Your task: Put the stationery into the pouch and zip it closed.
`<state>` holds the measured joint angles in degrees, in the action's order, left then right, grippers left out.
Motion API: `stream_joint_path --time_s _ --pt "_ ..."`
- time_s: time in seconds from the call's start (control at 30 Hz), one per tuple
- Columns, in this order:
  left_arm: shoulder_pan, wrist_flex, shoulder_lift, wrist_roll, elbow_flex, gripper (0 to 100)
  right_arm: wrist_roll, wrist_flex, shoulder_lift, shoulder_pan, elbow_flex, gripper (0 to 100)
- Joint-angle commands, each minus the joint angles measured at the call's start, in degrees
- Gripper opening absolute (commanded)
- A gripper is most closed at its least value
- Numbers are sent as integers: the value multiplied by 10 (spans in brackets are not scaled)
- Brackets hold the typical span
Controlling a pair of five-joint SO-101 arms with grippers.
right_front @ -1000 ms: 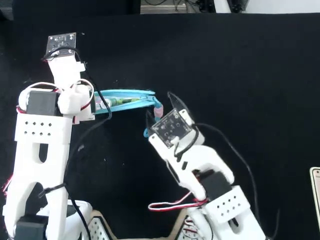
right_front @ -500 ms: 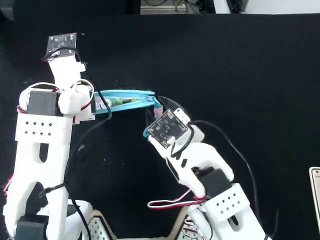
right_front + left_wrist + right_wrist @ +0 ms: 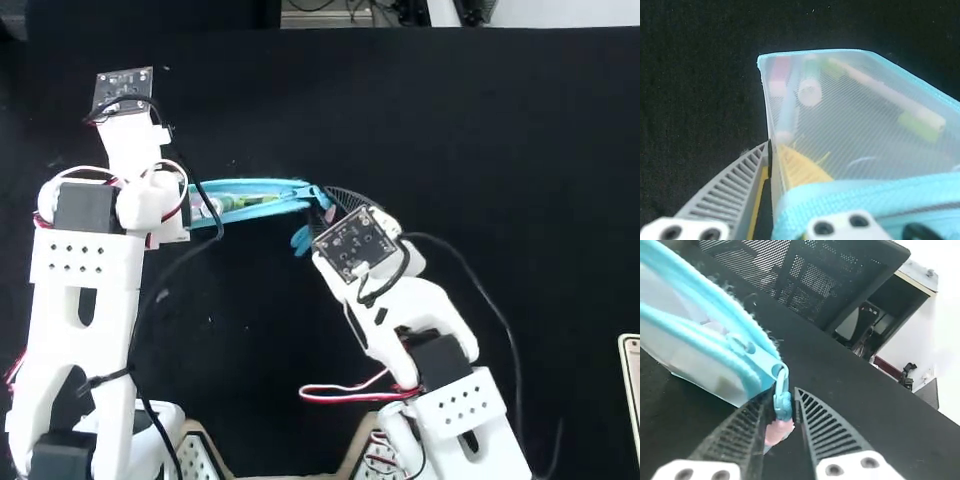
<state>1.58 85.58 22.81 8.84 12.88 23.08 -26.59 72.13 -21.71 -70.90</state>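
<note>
- On the black table [image 3: 480, 120], the turquoise-edged pouch [image 3: 255, 195] sits on its long edge between my two arms, in the left half of the high view.
- My left gripper [image 3: 192, 212] has its fingers closed on the pouch's left end. In the left wrist view a ribbed grey finger [image 3: 735, 185] presses flat against the pouch's see-through mesh side [image 3: 855, 140].
- Through that mesh I can see the stationery [image 3: 917, 119] inside: a white stick with a green band, a round white cap [image 3: 810, 92] and a pink block [image 3: 779, 75].
- My right gripper [image 3: 782, 392] is at the pouch's right end, its fingers closed narrowly on the zip pull [image 3: 781, 407], which hangs from the slider [image 3: 774, 371] and ends in a pink tab [image 3: 777, 432].
- From the slider the two turquoise zip tapes run apart along the pouch's top, so the zip stands open there.
</note>
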Motion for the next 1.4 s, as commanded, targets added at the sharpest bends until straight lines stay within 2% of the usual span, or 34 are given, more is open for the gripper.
stream_joint_path --time_s 0.0,0.17,0.43,0.7,0.9,1.23,1.3,1.37 --pt "-4 4 -3 1 30 30 -2 -17 3 9 53 11" --pt "-4 4 -3 1 30 30 -5 -95 3 1 118 11" --pt "-4 5 -3 1 30 30 -6 -150 3 -84 140 11" --pt "-4 5 -3 1 30 30 -6 -150 3 -81 130 18" --pt "-4 5 -3 1 30 30 -7 -150 3 -81 128 134" --pt "-4 5 -3 1 30 30 -4 -151 2 -81 109 43" --pt "-4 5 -3 1 30 30 -6 -170 3 -78 107 65" --pt "-4 5 -3 1 30 30 -6 -191 3 -66 107 129"
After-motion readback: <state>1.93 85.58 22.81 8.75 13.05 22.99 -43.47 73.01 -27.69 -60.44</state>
